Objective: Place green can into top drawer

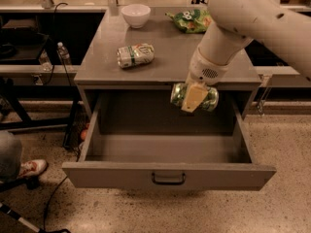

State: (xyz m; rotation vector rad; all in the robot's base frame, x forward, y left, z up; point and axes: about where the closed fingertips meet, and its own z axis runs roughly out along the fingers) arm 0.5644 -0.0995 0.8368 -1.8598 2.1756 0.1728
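The green can (pixel 211 100) lies on its side in the air, over the rear right part of the open top drawer (pixel 116 176), just in front of the front edge of the worktop (pixel 170 57); the gripper (pixel 194 97) is closed around the middle of the can, and both ends of the can stick out beside it. The can is not yet inside; the drawer floor below it looks bare, so I judge the step in hand is the lowering.

You should bring the can down and forward, to the left; the right wall of the drawer is near, so leave room there, and watch that the arm does not touch the worktop edge. Release only when the can is close to the floor; it lies with its axis from left to right, so I expect it to roll toward the front or the back if you drop it from high.

The paler can (pixel 135 55), the white bowl (pixel 135 14) and the snack bag (pixel 190 20) stand well apart on the worktop; they should not disturb you.
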